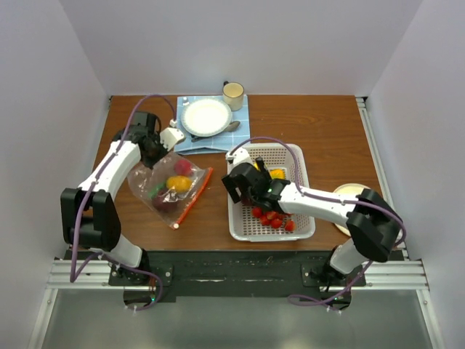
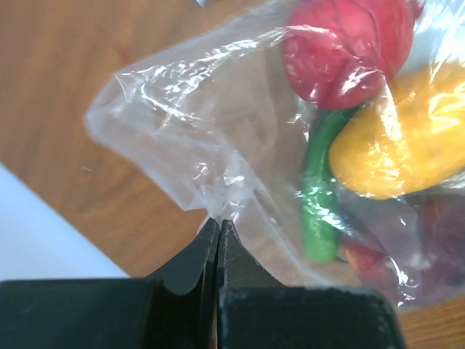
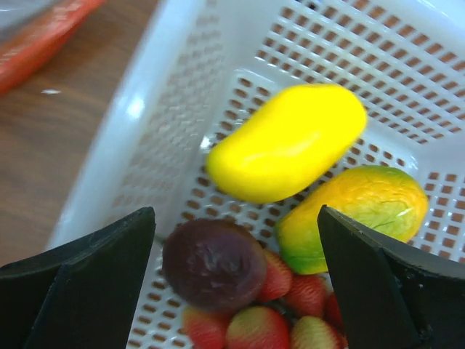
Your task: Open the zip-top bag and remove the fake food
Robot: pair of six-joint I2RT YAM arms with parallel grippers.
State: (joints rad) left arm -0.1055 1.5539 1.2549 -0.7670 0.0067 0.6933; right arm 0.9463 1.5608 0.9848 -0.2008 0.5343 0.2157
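Observation:
The zip-top bag [image 1: 166,187] lies on the wooden table left of centre, its orange-red zip strip [image 1: 195,196] facing the basket. My left gripper [image 1: 155,154] is shut on the bag's clear plastic at its far corner [image 2: 218,222]. Inside the bag are fake food pieces: a red one [image 2: 341,51], a yellow one [image 2: 407,142] and a green one [image 2: 320,196]. My right gripper [image 3: 236,214] hangs open over the white basket [image 3: 167,123]. Below its jaws a blurred maroon fruit [image 3: 214,263] touches neither finger. A yellow fruit [image 3: 287,142], an orange-green fruit [image 3: 352,214] and red pieces [image 3: 254,327] lie in the basket.
A white plate [image 1: 206,116] on a blue mat [image 1: 240,116] and a cup [image 1: 233,94] stand at the back. A small pale dish [image 1: 347,192] sits right of the basket, partly behind the right arm. White walls close in the table on three sides.

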